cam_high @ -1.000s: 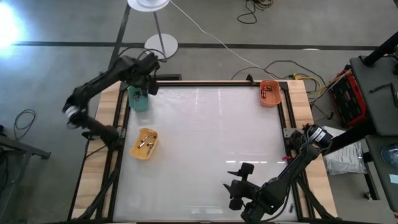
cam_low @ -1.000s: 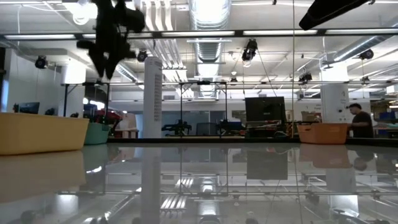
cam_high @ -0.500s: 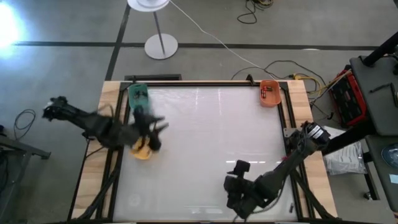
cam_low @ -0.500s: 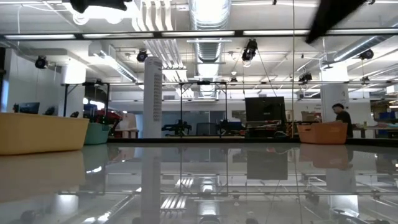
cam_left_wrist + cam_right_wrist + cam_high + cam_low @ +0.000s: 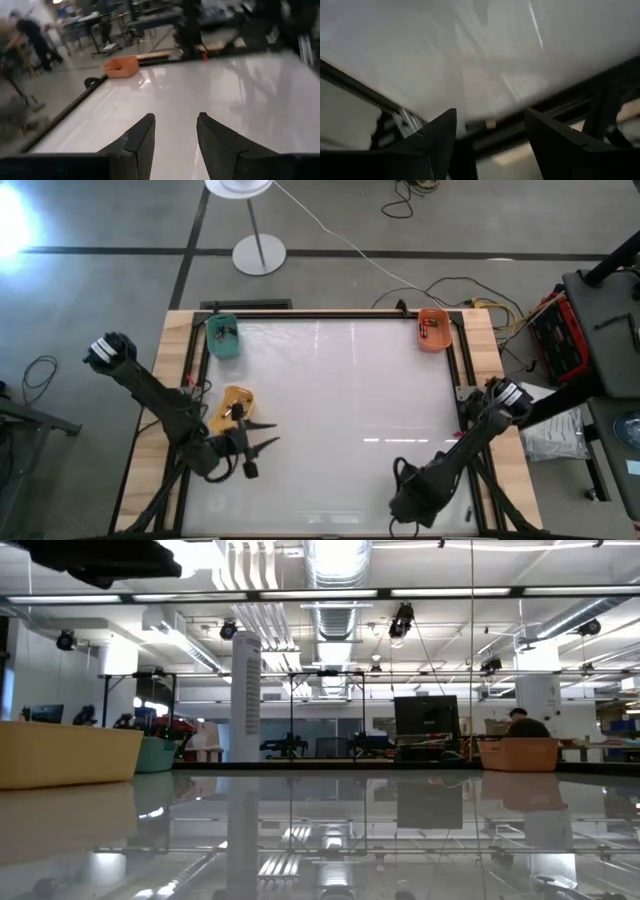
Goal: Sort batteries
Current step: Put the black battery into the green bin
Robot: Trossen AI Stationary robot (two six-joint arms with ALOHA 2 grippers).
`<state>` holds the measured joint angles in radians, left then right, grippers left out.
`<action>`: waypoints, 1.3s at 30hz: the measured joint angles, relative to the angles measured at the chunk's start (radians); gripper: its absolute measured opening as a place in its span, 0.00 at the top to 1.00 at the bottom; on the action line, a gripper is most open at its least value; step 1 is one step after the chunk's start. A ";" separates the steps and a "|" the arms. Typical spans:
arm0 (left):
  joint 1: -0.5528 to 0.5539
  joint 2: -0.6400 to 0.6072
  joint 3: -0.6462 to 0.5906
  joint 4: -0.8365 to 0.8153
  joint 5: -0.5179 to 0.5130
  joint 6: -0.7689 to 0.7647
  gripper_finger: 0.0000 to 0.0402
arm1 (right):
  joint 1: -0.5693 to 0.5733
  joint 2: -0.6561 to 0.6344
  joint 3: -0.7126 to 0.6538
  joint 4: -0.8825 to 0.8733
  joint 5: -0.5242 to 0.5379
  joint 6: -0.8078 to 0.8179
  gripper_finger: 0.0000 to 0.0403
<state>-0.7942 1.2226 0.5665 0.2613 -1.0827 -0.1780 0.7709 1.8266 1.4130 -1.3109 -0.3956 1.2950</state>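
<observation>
Tiny batteries lie in three bins: the yellow bin at the left, the green bin at the far left corner and the orange bin at the far right corner. My left gripper is open and empty just on the near side of the yellow bin, fingers pointing toward the table's right; it also shows in its wrist view. My right gripper is open and empty, its arm folded down at the near right edge.
The white table top has a dark frame and wooden side strips. A lamp stand and cables lie on the floor beyond. In the low view the yellow bin stands near at the left, the other two along the far side, and a person is in the room behind.
My left gripper has swung from above the green bin toward the table's near edge, past the yellow bin, and now hovers beside it. My right arm has drawn back toward the near right corner.
</observation>
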 joint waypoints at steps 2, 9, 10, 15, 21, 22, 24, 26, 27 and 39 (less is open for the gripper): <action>0.001 0.024 -0.002 0.009 0.028 0.089 0.68 | 0.007 0.008 -0.035 0.012 -0.059 -0.023 0.44; 0.002 0.037 0.080 -0.032 0.087 0.225 0.68 | 0.005 0.094 -0.131 0.019 -0.346 -0.001 0.43; 0.002 0.035 0.090 -0.058 0.098 0.235 0.68 | 0.006 0.114 -0.134 0.019 -0.399 0.000 0.41; 0.003 0.035 0.106 -0.130 0.105 0.267 0.68 | 0.034 0.174 -0.125 0.079 -0.499 -0.091 0.32; 0.003 0.031 0.092 -0.130 0.104 0.300 0.68 | 0.097 0.234 -0.120 0.087 -0.475 -0.241 0.25; 0.003 0.031 0.092 -0.130 0.103 0.301 0.68 | 0.110 0.243 -0.120 0.087 -0.476 -0.252 0.25; 0.003 0.030 0.093 -0.130 0.103 0.311 0.68 | 0.133 0.257 -0.120 0.086 -0.496 -0.271 0.25; 0.004 0.027 0.093 -0.129 0.103 0.324 0.68 | 0.153 0.261 -0.120 0.086 -0.523 -0.285 0.26; 0.004 0.025 0.093 -0.129 0.102 0.326 0.68 | 0.162 0.260 -0.120 0.085 -0.525 -0.290 0.26; 0.004 0.021 0.093 -0.128 0.098 0.316 0.68 | 0.241 0.248 -0.114 0.082 -0.368 -0.256 0.25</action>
<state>-0.7902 1.2438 0.6590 0.1330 -0.9848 0.1379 1.0122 2.0744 1.2989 -1.2291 -0.7633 1.0391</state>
